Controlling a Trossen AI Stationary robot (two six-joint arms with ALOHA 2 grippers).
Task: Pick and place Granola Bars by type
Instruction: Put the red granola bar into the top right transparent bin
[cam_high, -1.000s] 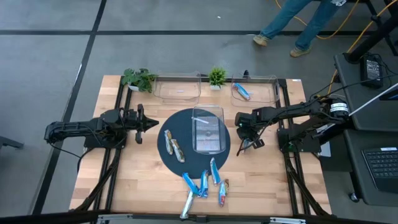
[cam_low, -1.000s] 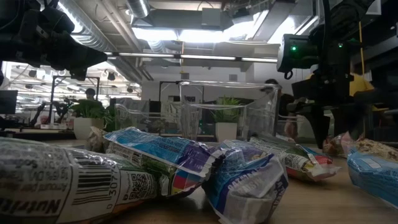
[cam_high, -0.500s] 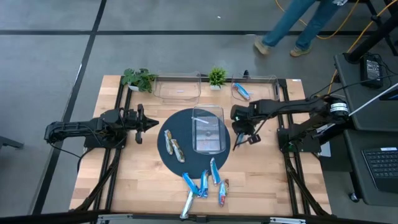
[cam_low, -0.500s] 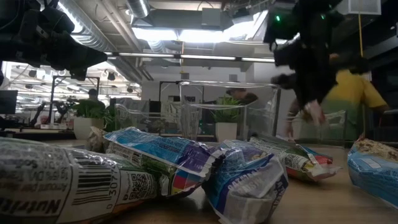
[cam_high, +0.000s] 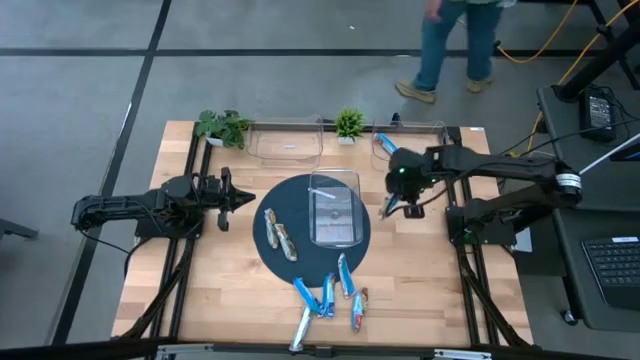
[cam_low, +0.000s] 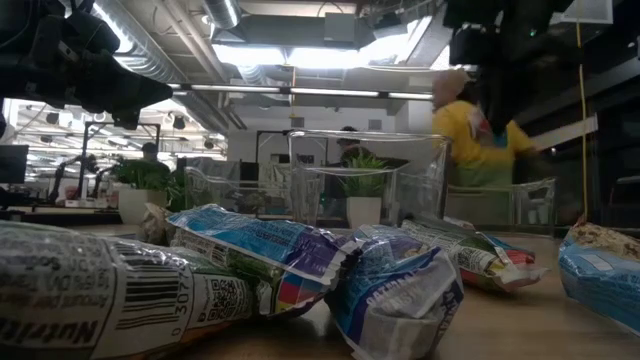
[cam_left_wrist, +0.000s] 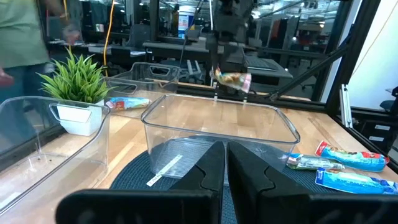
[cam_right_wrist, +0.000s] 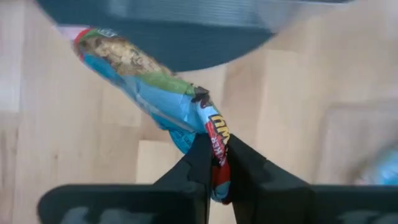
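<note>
My right gripper (cam_high: 393, 207) hangs over the bare wood between the middle clear bin (cam_high: 335, 206) and the far right bin (cam_high: 412, 146), shut on a blue bar with a red end (cam_right_wrist: 149, 81). The left wrist view shows that bar (cam_left_wrist: 231, 79) in the air beyond the middle bin. One blue bar (cam_high: 388, 147) lies in the far right bin. Two brownish bars (cam_high: 281, 237) lie on the dark round mat. Several blue bars (cam_high: 330, 294) lie flat near the table's near edge. My left gripper (cam_high: 237, 198) waits shut, left of the mat. My right gripper pinches the bar's red end (cam_right_wrist: 215, 133) between its two fingers (cam_right_wrist: 200, 163), coming from above. The bar is lifted clear of the table, and its blue length sticks out past the fingertips, tilted.
A dark round mat (cam_high: 290, 200) carries the middle bin. A second clear bin (cam_high: 285, 141) stands at the far edge, with small green potted plants (cam_high: 225, 127) (cam_high: 349, 123) beside it. A person walks on the floor beyond the table (cam_high: 455, 40).
My right gripper has risen and moved toward the table's far edge, toward the far right bin, carrying the bar with it. In the low view it has climbed out of the middle of the picture. The person beyond the table has walked along.
</note>
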